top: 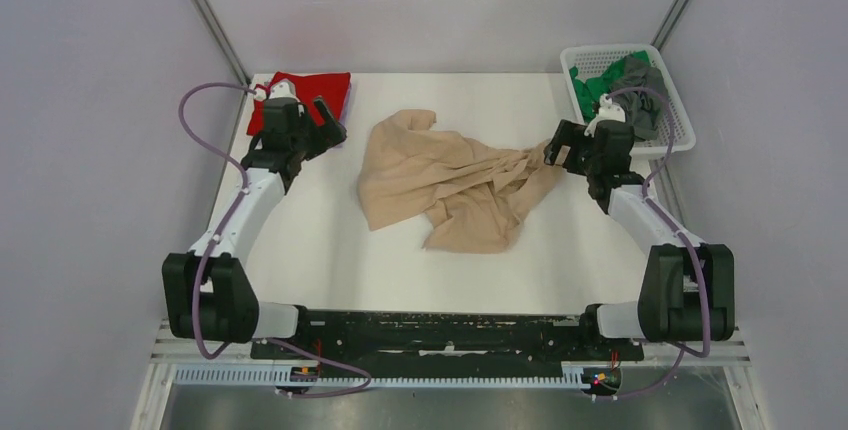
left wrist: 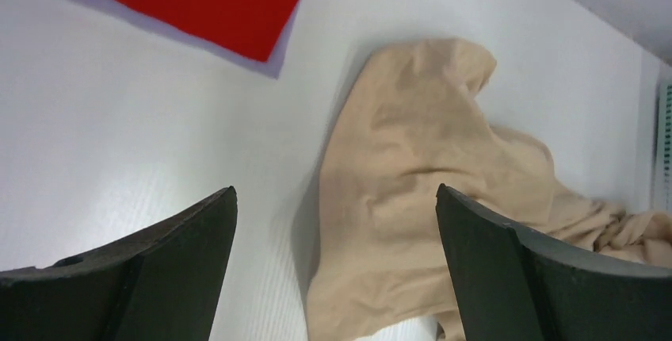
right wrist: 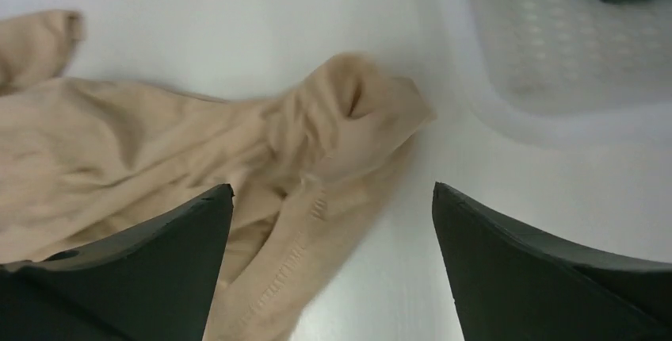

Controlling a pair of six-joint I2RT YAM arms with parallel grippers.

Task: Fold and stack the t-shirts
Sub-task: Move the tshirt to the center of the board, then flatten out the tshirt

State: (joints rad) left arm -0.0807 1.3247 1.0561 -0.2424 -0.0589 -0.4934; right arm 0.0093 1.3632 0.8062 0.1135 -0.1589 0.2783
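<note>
— Right tool (right wrist: pixel 333 186) gapes over the beige t-shirt (right wrist: pixel 119 143), at its bunched corner, holding nothing; our left tool (left wrist: pixel 337 188) is spread wide, empty.
— It lies crumpled mid-desk (top: pixel 330 250). We judge flattening comes next: pinch two corners, pull apart.

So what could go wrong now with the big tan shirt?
The tan shirt lies bunched and twisted, so the open right gripper might pinch several layers and fold it crooked. Its gathered end sits close to the basket, which the arm could bump. The open left gripper is near the red shirt and might snag it.
</note>
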